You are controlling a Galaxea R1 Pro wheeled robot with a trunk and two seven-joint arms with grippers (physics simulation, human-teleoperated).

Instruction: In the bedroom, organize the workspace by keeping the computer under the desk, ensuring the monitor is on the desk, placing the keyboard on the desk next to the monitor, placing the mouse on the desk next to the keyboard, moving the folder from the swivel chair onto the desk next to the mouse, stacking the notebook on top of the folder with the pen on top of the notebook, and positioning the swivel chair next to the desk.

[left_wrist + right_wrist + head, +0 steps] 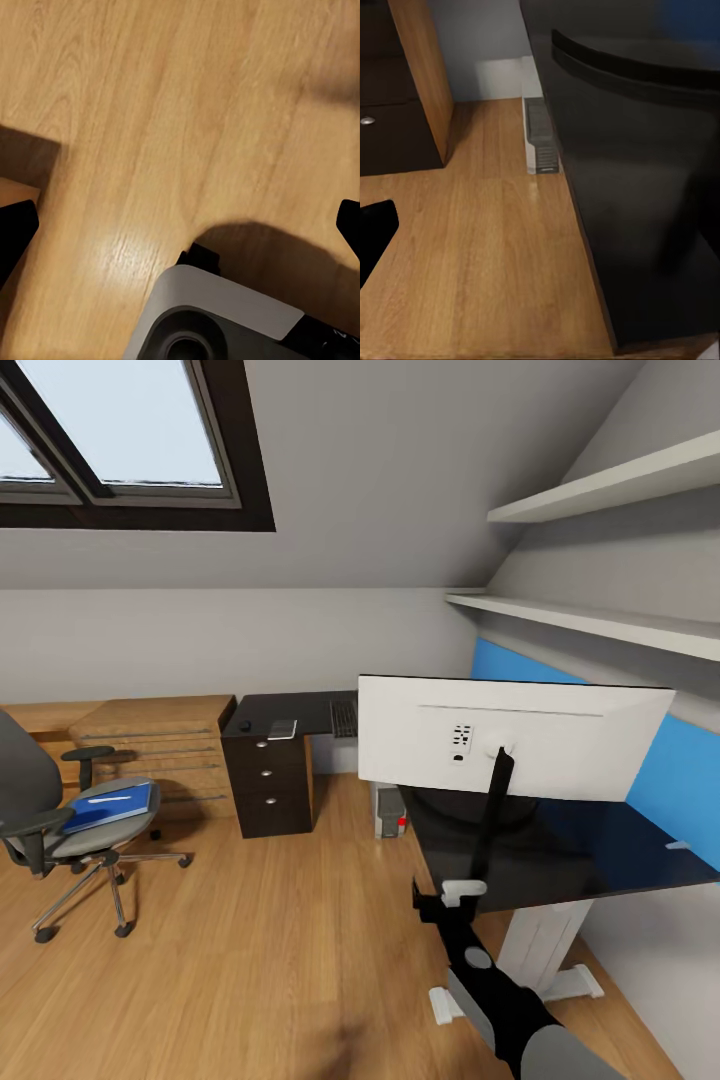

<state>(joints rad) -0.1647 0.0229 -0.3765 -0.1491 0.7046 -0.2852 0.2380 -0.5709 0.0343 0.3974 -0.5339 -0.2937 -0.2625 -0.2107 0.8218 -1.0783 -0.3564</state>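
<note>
Monitor [515, 740] upright on the black desk [560, 855], white back toward the camera. Computer [388, 812] – grey tower on the floor beneath the desk. Keyboard [344, 718] and notebook [283, 729] lie on the far desk section. Blue folder [110, 806] flat on the swivel chair [50, 815] seat – chair well apart from the desk.

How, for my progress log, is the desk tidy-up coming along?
Done: monitor on desk, computer beneath it. In hand: right gripper by the desk edge. Left: folder on swivel chair, away from desk; notebook unstacked.
</note>
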